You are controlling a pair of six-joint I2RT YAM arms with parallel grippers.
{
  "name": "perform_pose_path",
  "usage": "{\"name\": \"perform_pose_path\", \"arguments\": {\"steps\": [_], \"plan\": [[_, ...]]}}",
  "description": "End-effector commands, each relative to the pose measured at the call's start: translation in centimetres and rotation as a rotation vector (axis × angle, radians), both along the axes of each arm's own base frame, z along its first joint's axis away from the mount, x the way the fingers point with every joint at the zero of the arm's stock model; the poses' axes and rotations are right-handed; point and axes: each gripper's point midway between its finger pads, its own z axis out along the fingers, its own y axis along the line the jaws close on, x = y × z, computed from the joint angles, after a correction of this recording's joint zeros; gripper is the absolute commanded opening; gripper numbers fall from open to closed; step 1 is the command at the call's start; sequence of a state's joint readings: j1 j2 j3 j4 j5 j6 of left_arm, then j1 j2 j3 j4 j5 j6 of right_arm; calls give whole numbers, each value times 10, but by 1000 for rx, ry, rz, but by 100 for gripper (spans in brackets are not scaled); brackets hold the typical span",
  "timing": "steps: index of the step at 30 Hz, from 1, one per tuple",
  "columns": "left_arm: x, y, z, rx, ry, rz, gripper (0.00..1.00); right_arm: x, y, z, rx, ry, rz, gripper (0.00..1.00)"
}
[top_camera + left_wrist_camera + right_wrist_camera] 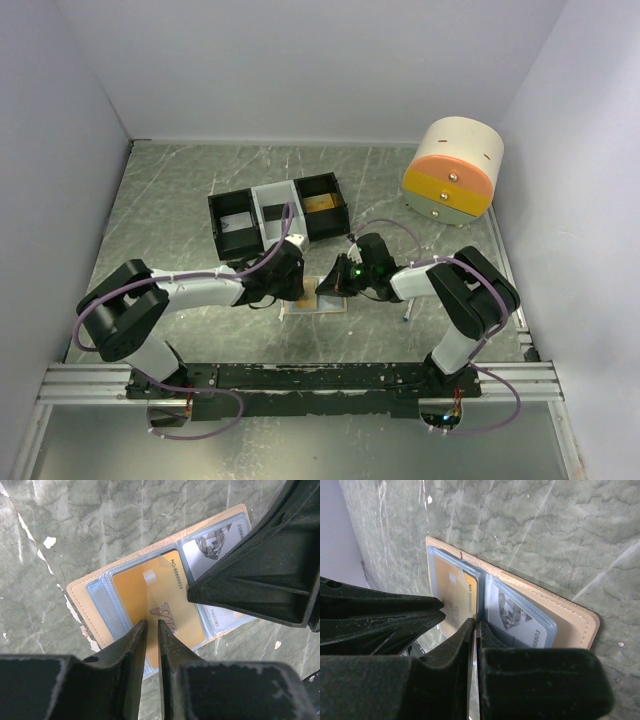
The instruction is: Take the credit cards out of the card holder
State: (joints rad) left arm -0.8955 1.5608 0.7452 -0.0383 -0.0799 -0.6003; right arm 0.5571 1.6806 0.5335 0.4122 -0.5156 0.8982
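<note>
The tan card holder [315, 304] lies open and flat on the table between the two arms. In the left wrist view its pale blue sleeves [100, 597] hold a gold card [145, 592] on the left page and a white card with a diamond picture [210, 545] on the right page. My left gripper [152, 623] hovers over the gold card's near edge, its jaws a narrow slit apart with nothing between them. My right gripper [476, 623] is shut at the holder's centre fold [481, 587]; a thin pale sliver shows between its fingers, and I cannot tell what it is.
A black-and-white three-compartment tray [278, 212] stands behind the holder, with an orange card [322, 205] in its right bin. A round cream drawer unit [455, 170] sits at the back right. A small pen-like object [406, 314] lies by the right arm.
</note>
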Motion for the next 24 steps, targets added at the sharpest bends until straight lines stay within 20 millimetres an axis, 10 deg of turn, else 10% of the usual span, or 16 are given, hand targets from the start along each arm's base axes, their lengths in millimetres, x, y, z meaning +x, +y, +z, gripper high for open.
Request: {"name": "perform_pose_path", "arguments": {"steps": [1, 9, 14, 24], "plan": [[-18, 27, -30, 158, 62, -13, 25, 0, -4, 0, -4, -2, -11, 9], [-20, 25, -26, 150, 55, -14, 25, -1, -5, -11, -32, 20, -13, 21], [-18, 24, -25, 153, 53, -12, 27, 1, -5, -11, -52, -2, 5, 0], [-11, 25, -11, 135, 12, 27, 42, 9, -20, -1, -99, -41, -58, 0]]}}
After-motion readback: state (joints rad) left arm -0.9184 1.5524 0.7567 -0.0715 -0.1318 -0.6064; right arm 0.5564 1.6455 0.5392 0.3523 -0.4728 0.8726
